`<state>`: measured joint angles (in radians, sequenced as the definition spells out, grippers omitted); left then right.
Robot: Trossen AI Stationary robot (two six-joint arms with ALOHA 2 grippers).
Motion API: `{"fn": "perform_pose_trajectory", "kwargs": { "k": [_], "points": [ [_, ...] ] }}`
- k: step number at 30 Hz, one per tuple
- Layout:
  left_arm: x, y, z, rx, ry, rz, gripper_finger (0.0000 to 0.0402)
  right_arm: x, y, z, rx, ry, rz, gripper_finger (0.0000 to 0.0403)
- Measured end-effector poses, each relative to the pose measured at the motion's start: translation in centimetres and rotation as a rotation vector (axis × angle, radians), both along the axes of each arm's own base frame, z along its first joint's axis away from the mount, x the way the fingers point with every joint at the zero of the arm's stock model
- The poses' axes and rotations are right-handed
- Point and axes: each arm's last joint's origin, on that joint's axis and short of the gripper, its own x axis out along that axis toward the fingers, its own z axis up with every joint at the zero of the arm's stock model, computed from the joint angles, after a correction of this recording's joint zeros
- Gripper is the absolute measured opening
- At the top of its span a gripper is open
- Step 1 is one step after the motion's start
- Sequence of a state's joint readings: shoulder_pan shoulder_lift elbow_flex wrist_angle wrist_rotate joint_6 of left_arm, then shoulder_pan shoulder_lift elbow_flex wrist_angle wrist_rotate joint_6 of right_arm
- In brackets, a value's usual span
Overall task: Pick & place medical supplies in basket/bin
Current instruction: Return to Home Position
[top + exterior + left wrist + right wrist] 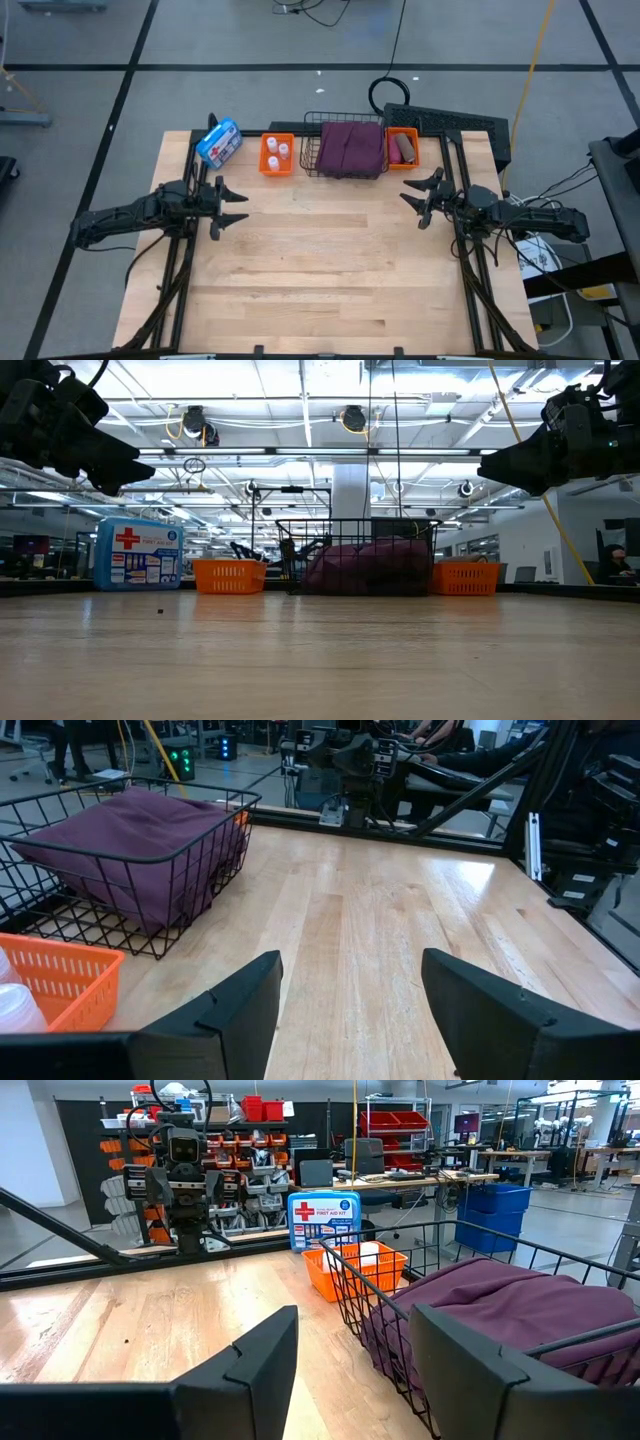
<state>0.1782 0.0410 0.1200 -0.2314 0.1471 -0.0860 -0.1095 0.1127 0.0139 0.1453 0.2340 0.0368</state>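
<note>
High view: you see a pale wooden table (320,280). Along its far edge, across the upper middle of the frame, four things stand in a row. From left they are a blue-and-white first aid pouch (219,142), the left orange bin (265,160) holding three white vials (278,152), the black wire basket (311,150) holding the maroon folded cloth (350,148), and the right orange bin (414,150) holding small rolls (399,148). The colours of the rolls are easy to separate. Each bin sits just beside the basket. Your left pincer (243,205) is at middle left and your right pincer (415,198) at middle right. Both are well apart from the row and point toward each other.

Low view: both arms hang in the upper corners, clear of the table. The pouch, bins and basket line the middle of the frame.

Left wrist view: the left pincer's fingers are spread apart and hold nothing. The cloth fills the basket, and a white vial shows in the orange bin beside it.

Right wrist view: the right pincer's fingers are likewise spread and hold nothing. The cloth lies in the basket, with the left orange bin and the pouch beyond it.
</note>
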Motion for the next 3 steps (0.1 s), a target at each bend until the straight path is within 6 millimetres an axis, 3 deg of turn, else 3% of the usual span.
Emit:
{"fn": "perform_pose_trajectory", "kwargs": {
  "k": [3],
  "points": [
    [0.0, 0.0, 0.01, 0.0, -0.001, 0.0, 0.0251, 0.0, 0.0, 0.0, 0.0, 0.0, 0.0, 0.018]
  ]
}}
